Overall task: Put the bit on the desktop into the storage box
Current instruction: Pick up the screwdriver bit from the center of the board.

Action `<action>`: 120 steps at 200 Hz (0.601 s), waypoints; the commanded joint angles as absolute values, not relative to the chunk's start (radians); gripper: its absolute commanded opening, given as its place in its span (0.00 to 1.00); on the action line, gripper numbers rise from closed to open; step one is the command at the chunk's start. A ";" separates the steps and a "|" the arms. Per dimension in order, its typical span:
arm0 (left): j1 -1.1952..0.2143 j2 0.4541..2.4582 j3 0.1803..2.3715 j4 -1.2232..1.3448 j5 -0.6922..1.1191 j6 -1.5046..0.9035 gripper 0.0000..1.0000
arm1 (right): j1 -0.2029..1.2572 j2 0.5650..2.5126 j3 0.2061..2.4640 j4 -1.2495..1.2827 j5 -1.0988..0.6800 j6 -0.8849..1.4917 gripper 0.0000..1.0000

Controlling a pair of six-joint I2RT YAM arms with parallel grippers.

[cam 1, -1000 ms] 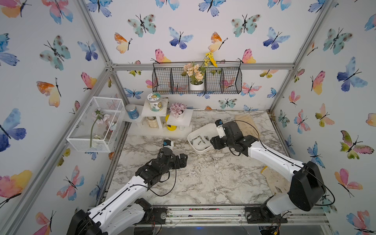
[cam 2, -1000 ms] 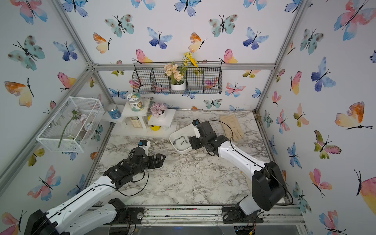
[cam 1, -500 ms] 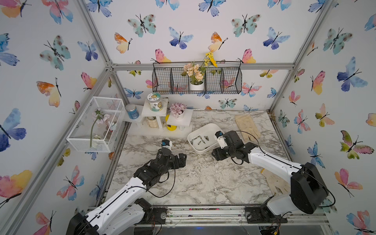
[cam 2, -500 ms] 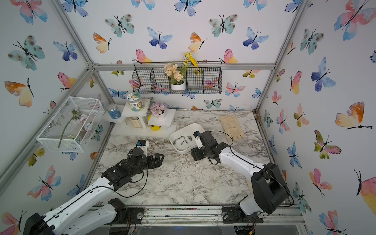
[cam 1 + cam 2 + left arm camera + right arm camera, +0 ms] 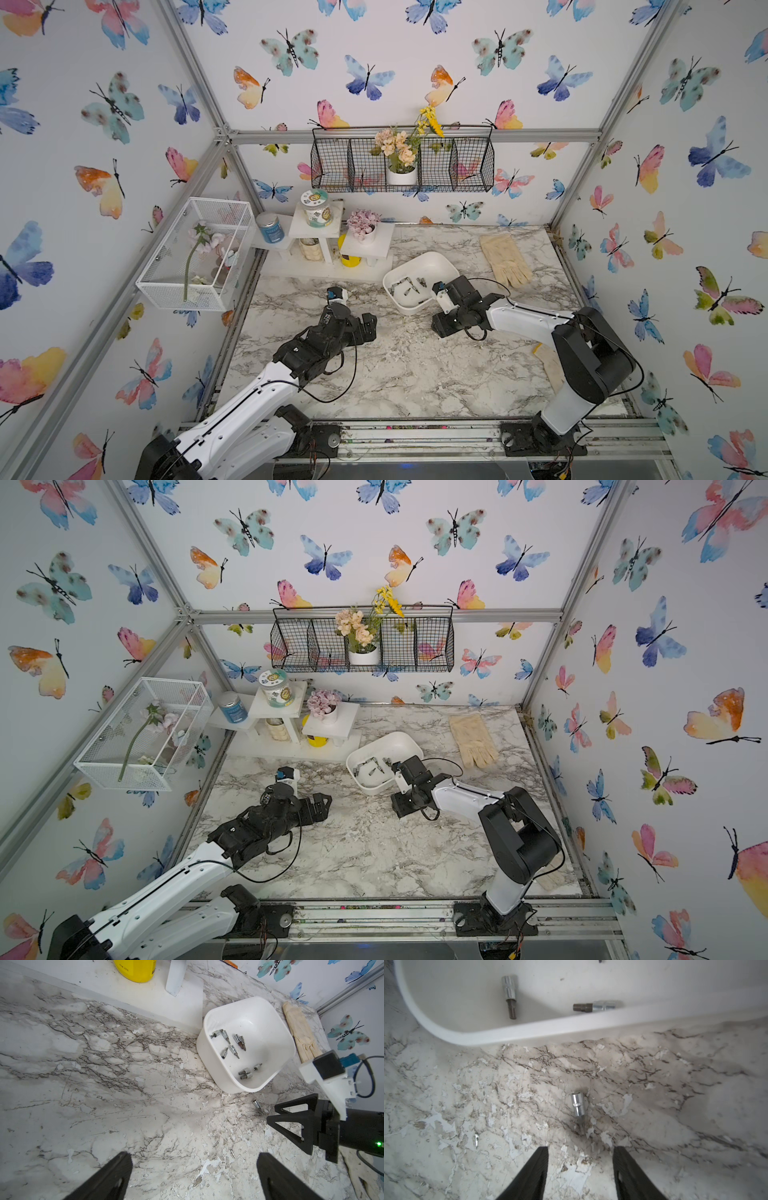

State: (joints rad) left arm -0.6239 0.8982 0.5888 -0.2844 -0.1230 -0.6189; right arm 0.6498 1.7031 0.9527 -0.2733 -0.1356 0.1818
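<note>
The bit point(image 5: 578, 1105) lies flat on the marble table point(image 5: 695, 1105), outside the white box point(image 5: 529, 1030) and just off its near wall, not touching it. In the top views it is too small to pick out. The right pincer point(image 5: 580, 1148) hangs low just on the near side of the bit, jaws spread, nothing between them. The bit's thin dark tip points back towards the gap and its thick chrome collar faces the box. The left pincer point(image 5: 193, 1154) hovers over bare table well to the left, spread wide and empty. Several more bits point(image 5: 234, 1043) already lie on the box floor, so this looks like one of the last to go in. I judge it to be a small steel piece: stiff, dense for its size, not fragile, but round and polished, so it may roll or squirt out of a poor grip. The best hold is across the collar, which is the fattest and straightest part, with one jaw on each side. The narrow tip offers little to pinch. The tabletop here is scuffed and flaking, and the tips must come right down to it to catch so low a piece.
</note>
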 commanded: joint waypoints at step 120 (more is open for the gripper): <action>-0.628 0.896 0.579 -0.286 -0.137 -0.626 0.99 | 0.687 1.835 1.029 -0.230 -0.033 0.151 0.37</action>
